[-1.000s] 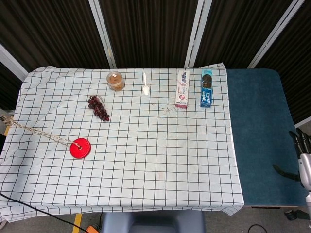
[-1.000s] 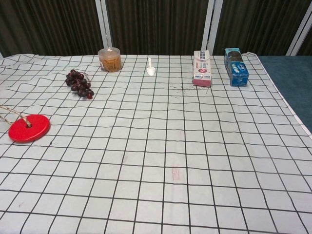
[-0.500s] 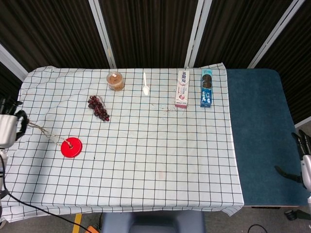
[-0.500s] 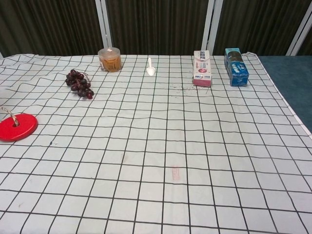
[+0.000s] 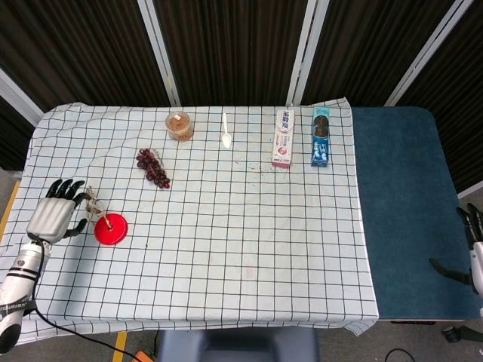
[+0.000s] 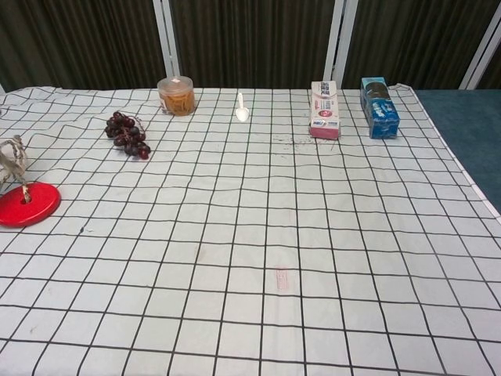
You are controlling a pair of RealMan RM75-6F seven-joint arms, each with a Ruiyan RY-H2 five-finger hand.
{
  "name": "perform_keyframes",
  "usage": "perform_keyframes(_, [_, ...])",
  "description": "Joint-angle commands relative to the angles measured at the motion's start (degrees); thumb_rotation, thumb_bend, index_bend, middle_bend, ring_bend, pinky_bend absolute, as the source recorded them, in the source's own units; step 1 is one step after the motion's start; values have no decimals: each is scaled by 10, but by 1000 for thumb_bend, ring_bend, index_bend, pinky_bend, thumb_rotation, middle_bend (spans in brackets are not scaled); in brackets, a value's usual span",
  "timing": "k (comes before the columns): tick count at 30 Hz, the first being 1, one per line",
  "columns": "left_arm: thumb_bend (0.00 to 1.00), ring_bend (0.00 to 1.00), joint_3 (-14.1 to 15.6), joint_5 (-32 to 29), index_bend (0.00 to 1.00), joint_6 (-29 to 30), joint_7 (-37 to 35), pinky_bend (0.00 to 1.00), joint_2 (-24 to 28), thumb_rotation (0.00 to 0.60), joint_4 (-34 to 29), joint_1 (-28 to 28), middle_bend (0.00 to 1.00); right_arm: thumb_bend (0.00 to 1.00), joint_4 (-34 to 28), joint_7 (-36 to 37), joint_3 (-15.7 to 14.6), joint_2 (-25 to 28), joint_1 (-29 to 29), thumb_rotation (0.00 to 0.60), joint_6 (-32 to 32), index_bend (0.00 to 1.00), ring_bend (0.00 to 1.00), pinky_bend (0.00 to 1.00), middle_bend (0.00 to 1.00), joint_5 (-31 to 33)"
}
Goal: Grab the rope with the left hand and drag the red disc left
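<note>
The red disc [image 5: 111, 228] lies flat on the checked cloth near the table's left edge, also low at the left as the red disc [image 6: 28, 205] in the chest view. Its rope [image 5: 92, 209] is slack and bunched in a small heap just up-left of the disc; the chest view shows this rope [image 6: 12, 159] looped above the disc. My left hand [image 5: 55, 213] rests over the cloth left of the heap with fingers spread, fingertips [image 5: 75, 188] close to the rope and nothing gripped. My right hand [image 5: 475, 243] hangs off the table's right edge, fingers apart and empty.
Dark grapes [image 5: 153, 167] lie behind and right of the disc. At the back stand a small jar [image 5: 179, 125], a white spoon [image 5: 226, 133], a pink-white box [image 5: 283, 137] and a blue box [image 5: 321, 136]. Bare blue tabletop [image 5: 400, 211] lies right of the cloth.
The disc slid left, then stopped. My left hand came in from the left edge toward the disc and spread its fingers. The rope went from taut to slack and bunched.
</note>
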Motion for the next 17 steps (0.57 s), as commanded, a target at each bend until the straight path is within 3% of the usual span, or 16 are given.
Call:
perform_keyframes(1, [251,0,2,13,0,67,-37,0,40,600,-46,22,0,267,2,4,0,-1,0,600,1,0,0,0,0,-1])
perform_keyframes(9, [290,0,21,55,0,179,-49,0,67,600,-92,92,0,268,-2,13,-8,-2,-9,600,13,0,0,0,0,-15])
perform_keyframes(14, [299,0,56,76,0,232,-56,0,52,600,-65,149,0,268,-2,-1,-19,-9,-17,600,26,0,0,0,0,-30])
perform_keyframes(17, [307,0,60,78,0,239,-59,0,46,600,-54,159,0,267,-2,-3,-21,-11,-18,600,27,0,0,0,0,-32])
